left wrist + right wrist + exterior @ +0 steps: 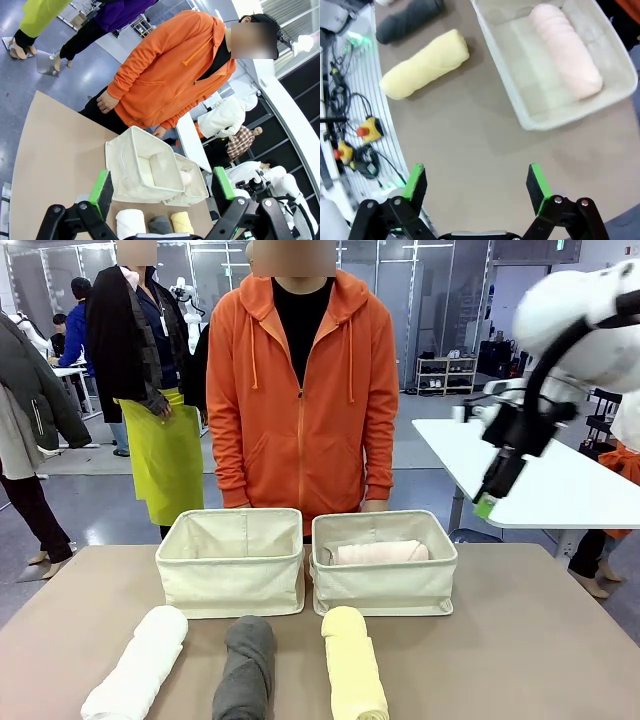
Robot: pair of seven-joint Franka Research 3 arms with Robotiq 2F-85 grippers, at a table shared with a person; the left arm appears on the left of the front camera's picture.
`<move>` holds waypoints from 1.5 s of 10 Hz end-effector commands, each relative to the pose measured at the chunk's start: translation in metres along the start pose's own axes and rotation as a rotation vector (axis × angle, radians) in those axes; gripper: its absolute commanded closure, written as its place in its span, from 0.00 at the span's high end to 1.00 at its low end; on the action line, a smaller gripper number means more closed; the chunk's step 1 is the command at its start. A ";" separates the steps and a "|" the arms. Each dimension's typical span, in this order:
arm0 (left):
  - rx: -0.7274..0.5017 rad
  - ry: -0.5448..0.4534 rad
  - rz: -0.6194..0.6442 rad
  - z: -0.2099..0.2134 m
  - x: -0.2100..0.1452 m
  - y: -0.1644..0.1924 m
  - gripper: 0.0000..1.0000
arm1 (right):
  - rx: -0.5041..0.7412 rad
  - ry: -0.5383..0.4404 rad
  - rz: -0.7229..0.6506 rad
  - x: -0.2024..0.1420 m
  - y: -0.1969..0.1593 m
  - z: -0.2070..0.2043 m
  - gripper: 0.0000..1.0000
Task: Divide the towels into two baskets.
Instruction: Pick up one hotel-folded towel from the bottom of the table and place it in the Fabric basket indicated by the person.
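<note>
Softness rules: yellow towel looks light, squashy; best pinched across its thick middle; pink towel lies in one basket; left claw and right claw gape wide, empty

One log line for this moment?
pink towel: in right basket | white towel, grey towel, yellow towel: on table | left gripper: open | right gripper: open

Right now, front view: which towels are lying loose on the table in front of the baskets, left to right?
white towel → dark grey towel → pale yellow towel
</note>
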State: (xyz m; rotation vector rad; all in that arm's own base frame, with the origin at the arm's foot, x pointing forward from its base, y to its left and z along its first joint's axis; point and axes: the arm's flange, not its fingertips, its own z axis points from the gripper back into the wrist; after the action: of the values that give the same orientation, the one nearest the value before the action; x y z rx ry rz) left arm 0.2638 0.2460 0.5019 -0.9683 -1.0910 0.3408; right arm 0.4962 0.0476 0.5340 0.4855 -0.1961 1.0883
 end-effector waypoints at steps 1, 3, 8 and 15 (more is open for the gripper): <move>-0.017 -0.012 0.001 0.001 0.001 0.000 1.00 | 0.043 -0.151 -0.137 -0.056 -0.001 0.012 1.00; -0.017 -0.012 0.001 0.001 0.001 0.000 1.00 | 0.202 -0.272 -0.205 -0.120 -0.018 0.032 1.00; -0.017 -0.012 0.001 0.001 0.001 0.000 1.00 | 0.335 -0.562 -0.603 -0.315 -0.017 0.016 1.00; -0.017 -0.012 0.001 0.001 0.001 0.000 1.00 | 0.395 -0.667 -0.763 -0.393 0.010 -0.028 1.00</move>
State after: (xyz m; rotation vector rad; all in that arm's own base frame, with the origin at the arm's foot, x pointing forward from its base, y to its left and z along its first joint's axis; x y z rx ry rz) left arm 0.2637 0.2460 0.5021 -0.9666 -1.0908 0.3410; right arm 0.3023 -0.2483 0.3557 1.1762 -0.3658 0.1607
